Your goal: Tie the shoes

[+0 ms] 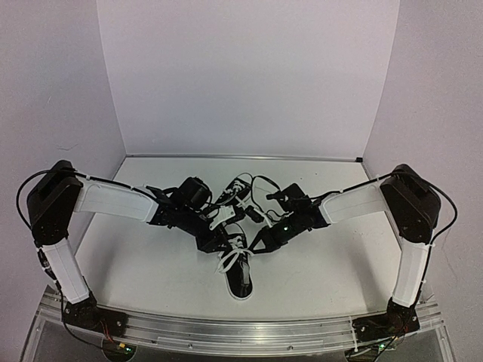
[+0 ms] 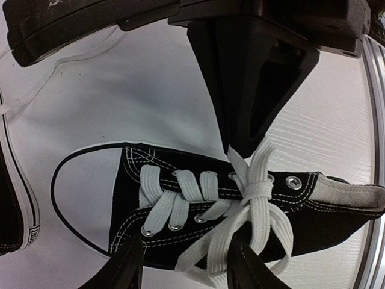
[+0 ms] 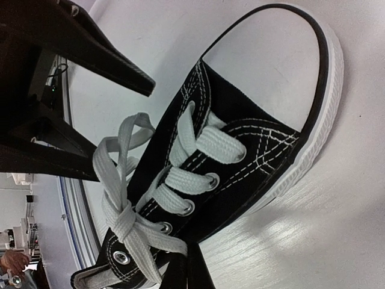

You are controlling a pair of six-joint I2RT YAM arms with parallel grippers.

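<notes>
The near shoe lies at the middle of the surface. Its long axis runs near to far, with the heel toward the arm bases and the toe toward the back wall, under the two wrists. The far shoe lies just behind it on a diagonal toward the far right; which end is its toe cannot be told. The near shoe's laces are crossed into one knot by the top eyelets, with loose strands spilling over the side.

The left fingers stand about half apart beside the shoe. The loose lace strands run into the gap between them, close to one finger, but nothing is clamped. The right fingers are pressed fully together. Their tip sits right at the laces by the knot, and whether a strand is pinched between them cannot be told.

The left arm rises from its base at the near left corner, bends high at the elbow and reaches inward and down to the shoe. The right arm mirrors it from the near right corner, so the two wrists meet over the near shoe's toe half.
</notes>
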